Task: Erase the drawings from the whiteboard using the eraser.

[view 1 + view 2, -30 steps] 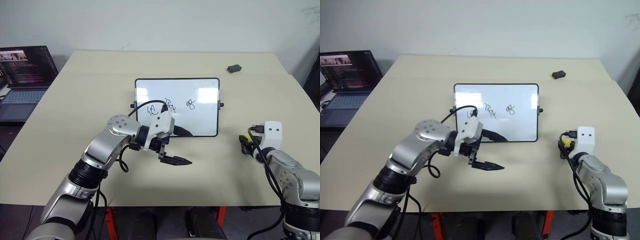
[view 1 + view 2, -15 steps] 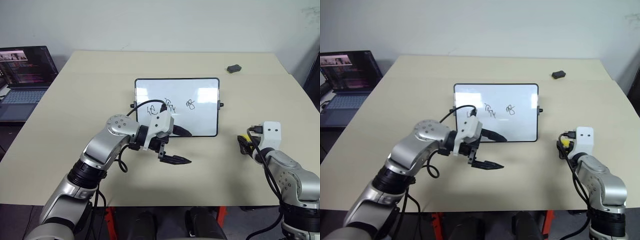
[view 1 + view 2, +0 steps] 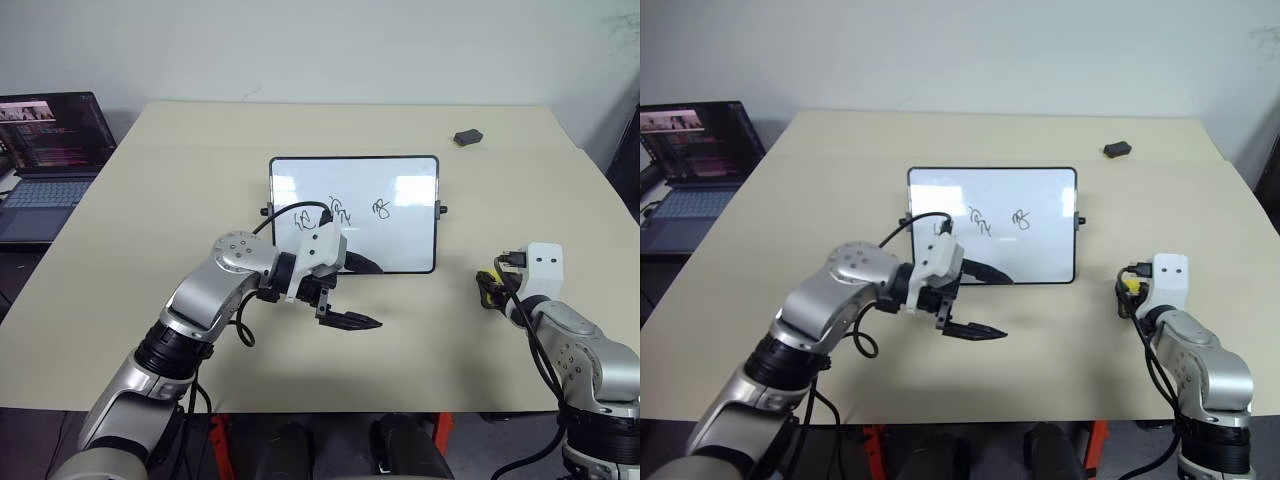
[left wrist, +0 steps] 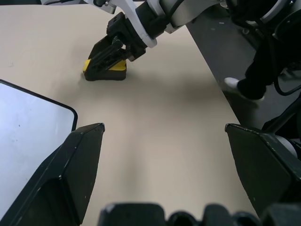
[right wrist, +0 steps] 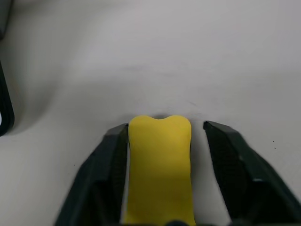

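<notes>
The whiteboard point(image 3: 400, 190) stands in the middle of the table, with the drawings point(image 3: 340, 210) in a row across its left and middle part. My left gripper point(image 3: 381, 295) hovers open over the board's near edge, its upper finger over the frame. At the right of the table my right gripper point(image 5: 164, 125) is closing on the yellow eraser point(image 5: 160, 165). One finger presses against its side and the other stands slightly off near the tip. The eraser point(image 4: 106, 70) rests on the table with its black underside down.
An open laptop point(image 3: 45, 150) sits off the table's far left. A small dark grey lump point(image 3: 467, 136) lies at the back right. The table's right edge point(image 4: 207, 61) runs well away from the eraser.
</notes>
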You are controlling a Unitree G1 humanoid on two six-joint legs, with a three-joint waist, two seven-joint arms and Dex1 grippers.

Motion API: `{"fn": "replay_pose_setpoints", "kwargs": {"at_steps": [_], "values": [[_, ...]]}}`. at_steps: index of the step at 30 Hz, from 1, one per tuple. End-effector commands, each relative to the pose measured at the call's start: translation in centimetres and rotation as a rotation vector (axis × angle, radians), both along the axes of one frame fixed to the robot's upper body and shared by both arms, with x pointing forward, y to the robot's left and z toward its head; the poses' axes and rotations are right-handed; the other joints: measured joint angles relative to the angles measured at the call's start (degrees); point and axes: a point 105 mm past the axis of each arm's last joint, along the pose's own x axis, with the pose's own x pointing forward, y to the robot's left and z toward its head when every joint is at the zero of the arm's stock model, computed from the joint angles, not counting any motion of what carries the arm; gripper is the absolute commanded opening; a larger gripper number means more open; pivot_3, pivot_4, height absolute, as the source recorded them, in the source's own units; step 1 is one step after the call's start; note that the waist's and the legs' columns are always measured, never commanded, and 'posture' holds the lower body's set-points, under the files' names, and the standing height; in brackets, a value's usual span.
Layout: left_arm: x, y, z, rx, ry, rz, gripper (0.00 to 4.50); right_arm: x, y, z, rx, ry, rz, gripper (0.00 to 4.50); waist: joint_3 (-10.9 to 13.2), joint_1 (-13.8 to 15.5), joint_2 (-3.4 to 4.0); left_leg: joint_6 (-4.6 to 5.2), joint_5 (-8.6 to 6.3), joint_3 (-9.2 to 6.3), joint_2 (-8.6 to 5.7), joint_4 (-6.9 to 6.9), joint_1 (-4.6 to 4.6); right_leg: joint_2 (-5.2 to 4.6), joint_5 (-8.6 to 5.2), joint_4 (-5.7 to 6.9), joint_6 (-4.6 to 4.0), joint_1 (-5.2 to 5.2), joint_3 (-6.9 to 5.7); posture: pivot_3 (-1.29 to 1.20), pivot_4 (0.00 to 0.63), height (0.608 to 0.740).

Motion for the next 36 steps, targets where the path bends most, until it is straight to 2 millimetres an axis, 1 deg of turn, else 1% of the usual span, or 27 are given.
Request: {"fn": "replay_pose_setpoints", "kwargs": {"at_steps": [1,2,5,12,15,16,18,19,21,23,25,26,28,30,32,36], "values": [[-0.2,0.2,1.1,-0.021,-0.047,0.004,4.5,0.2,0.0,1.3,-0.009,-0.06,0.005,1.19,0.0,0.0,0.0,0.0,0.0,0.0,0.0,0.0,0.0,0.0,0.0,0.0,0.0,0.0,0.01,0.0,0.15,0.74],[-0.2,0.2,1.0,-0.021,-0.047,0.005,4.5,0.2,0.0,1.3,-0.01,-0.06,0.005,1.07,0.0,0.0,0.0,0.0,0.0,0.01,0.0,0.0,0.0,0.0,0.0,0.0,0.0,0.0,0.01,0.0,0.15,0.74],[-0.2,0.3,1.0,-0.021,-0.046,0.007,4.5,0.3,0.0,1.3,-0.009,-0.061,0.007,1.0,0.0,0.0,0.0,0.0,0.0,0.0,0.0,0.0,0.0,0.0,0.0,0.0,0.0,0.0,0.01,0.0,0.15,0.74],[-0.1,0.6,1.0,-0.028,-0.043,0.035,4.5,0.3,0.2,1.6,0.0,-0.076,0.015,0.99,0.0,0.0,0.0,0.0,0.0,0.01,0.01,0.0,0.01,-0.02,0.0,0.01,-0.01,0.0,0.01,0.0,0.15,0.74],[-0.1,1.2,1.0,-0.037,-0.033,0.081,4.5,0.2,1.0,3.5,-0.012,-0.162,0.067,0.99,0.0,-0.1,0.02,0.0,0.0,0.0,0.01,0.0,0.02,-0.02,0.01,0.01,-0.01,0.0,0.01,0.0,0.15,0.74],[-0.2,1.6,1.1,-0.045,-0.025,0.11,4.5,0.0,1.5,4.5,-0.028,-0.209,0.112,0.99,0.0,-0.1,0.02,0.0,0.0,0.02,0.02,0.0,0.02,-0.03,0.0,0.02,-0.01,0.0,0.03,0.0,0.15,0.74],[-0.1,2.7,1.1,-0.046,-0.022,0.198,4.5,-0.7,3.1,6.9,-0.121,-0.312,0.23,0.99,0.0,-0.1,0.06,0.0,0.0,0.01,0.03,-0.01,0.01,-0.03,0.0,0.02,0.0,-0.04,0.02,0.0,0.15,0.74],[0.0,3.2,1.2,-0.05,-0.02,0.248,4.5,-1.0,3.9,7.7,-0.165,-0.354,0.275,0.99,0.0,-0.1,0.06,0.0,0.0,-0.01,0.03,-0.02,0.0,-0.04,-0.01,0.02,0.02,-0.05,0.01,0.0,0.15,0.74],[0.7,4.0,1.6,-0.071,-0.018,0.354,4.5,-1.2,5.2,9.1,-0.219,-0.432,0.339,0.99,0.0,-0.1,0.06,0.0,-0.01,-0.03,0.05,-0.03,0.0,-0.03,-0.05,0.01,0.08,-0.05,-0.01,0.0,0.15,0.74],[1.9,4.7,2.2,-0.1,-0.033,0.478,4.5,-1.0,6.3,10.3,-0.26,-0.507,0.378,0.99,0.0,0.0,0.04,0.0,0.0,-0.09,0.05,0.02,0.01,-0.04,-0.15,0.03,0.26,-0.02,-0.07,0.0,0.15,0.74],[2.6,5.0,2.7,-0.13,-0.034,0.555,4.5,-0.4,7.5,11.4,-0.269,-0.584,0.405,0.99,0.0,0.0,0.04,-0.01,0.0,-0.07,0.02,0.05,0.07,-0.06,-0.15,0.04,0.28,0.05,-0.06,0.0,0.15,0.74],[2.7,5.1,2.7,-0.127,-0.034,0.568,4.5,0.0,8.3,11.9,-0.283,-0.625,0.429,0.99,0.1,0.0,0.02,-0.01,0.0,-0.06,0.0,0.06,0.07,-0.08,-0.14,0.05,0.29,0.05,-0.05,0.0,0.15,0.74],[2.6,5.4,2.4,-0.089,-0.037,0.574,4.5,1.2,9.8,12.9,-0.298,-0.704,0.455,0.99,0.1,-0.2,0.01,-0.02,0.01,-0.03,0.0,0.07,0.1,-0.08,-0.13,0.06,0.3,0.05,-0.03,0.0,0.15,0.74],[2.8,5.7,2.0,-0.061,-0.044,0.593,4.5,2.4,11.3,13.4,-0.317,-0.765,0.481,0.99,0.1,-0.4,0.0,-0.02,0.01,0.02,0.01,0.06,0.17,-0.08,-0.11,0.12,0.26,0.05,0.02,0.0,0.15,0.74],[3.1,6.0,2.0,-0.043,-0.053,0.615,4.5,3.6,12.4,13.7,-0.335,-0.812,0.498,0.99,0.1,-0.3,0.0,-0.03,0.01,-0.01,0.02,0.03,0.17,-0.07,0.01,0.14,0.03,0.04,-0.02,0.0,0.15,0.74],[3.7,6.5,1.9,-0.015,-0.061,0.672,4.5,6.0,14.0,13.8,-0.372,-0.865,0.517,0.98,0.1,-0.1,0.0,-0.03,0.01,0.0,0.0,0.03,0.12,-0.11,0.04,0.14,-0.04,0.0,-0.02,0.0,0.15,0.74]]}}
